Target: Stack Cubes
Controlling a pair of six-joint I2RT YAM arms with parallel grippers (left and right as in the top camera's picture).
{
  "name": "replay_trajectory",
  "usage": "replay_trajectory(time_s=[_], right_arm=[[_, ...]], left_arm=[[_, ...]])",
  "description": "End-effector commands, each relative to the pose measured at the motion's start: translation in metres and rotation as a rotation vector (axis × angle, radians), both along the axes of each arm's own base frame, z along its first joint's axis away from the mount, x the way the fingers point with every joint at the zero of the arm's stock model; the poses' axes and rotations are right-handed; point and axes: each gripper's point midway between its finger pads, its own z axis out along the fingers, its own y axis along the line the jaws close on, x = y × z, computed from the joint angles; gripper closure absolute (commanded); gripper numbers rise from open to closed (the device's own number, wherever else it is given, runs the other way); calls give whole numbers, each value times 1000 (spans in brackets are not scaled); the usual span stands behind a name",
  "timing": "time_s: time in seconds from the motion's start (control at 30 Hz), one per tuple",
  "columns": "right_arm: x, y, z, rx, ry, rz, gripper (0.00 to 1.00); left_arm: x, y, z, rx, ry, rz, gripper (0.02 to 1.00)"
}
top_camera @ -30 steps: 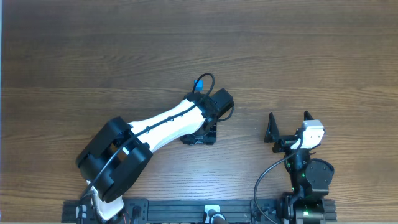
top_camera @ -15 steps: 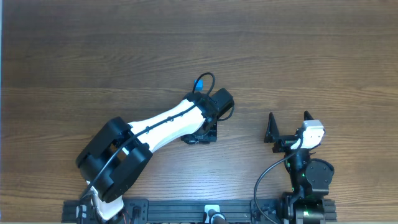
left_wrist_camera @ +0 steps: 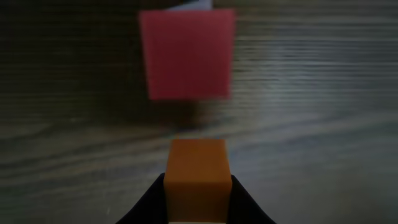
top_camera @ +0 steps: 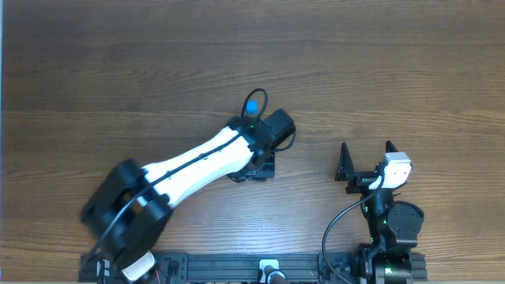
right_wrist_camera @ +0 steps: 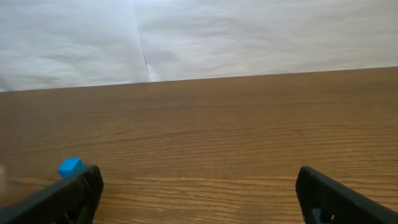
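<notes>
Nearest the arm bases, the right hand (top_camera: pixel 364 160) sits with its fingers spread wide and nothing between them. The left hand (left_wrist_camera: pixel 198 208) pinches an orange cube (left_wrist_camera: pixel 198 171). A red cube (left_wrist_camera: pixel 186 54) lies just beyond it on the dark wood-grain counter (top_camera: pixel 158 63). Farther out is a small blue cube (top_camera: pixel 252 105). Past the counter's far edge stands a white, creased backdrop (right_wrist_camera: pixel 249 37).
</notes>
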Motion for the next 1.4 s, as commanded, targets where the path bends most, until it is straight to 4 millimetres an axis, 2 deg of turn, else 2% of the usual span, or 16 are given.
replay_trajectory(time_s=[0.03, 0.2, 0.37, 0.6, 0.8, 1.1, 1.4], right_arm=[[0, 3, -2, -7, 0, 13, 9], [0, 3, -2, -7, 0, 13, 7], [0, 3, -2, -7, 0, 13, 7], [0, 3, -2, -7, 0, 13, 9], [0, 3, -2, -7, 0, 13, 9], [0, 3, -2, -7, 0, 13, 9], [0, 3, -2, -7, 0, 13, 7]], left_arm=[[10, -1, 50, -76, -67, 4, 978], [22, 4, 81, -56, -86, 4, 982], [36, 9, 94, -55, -114, 24, 982], [51, 11, 77, -38, -105, 5, 982], [56, 7, 61, -23, -79, -10, 982], [56, -1, 51, -33, -30, -35, 980], [57, 2, 46, -13, -7, -27, 982]])
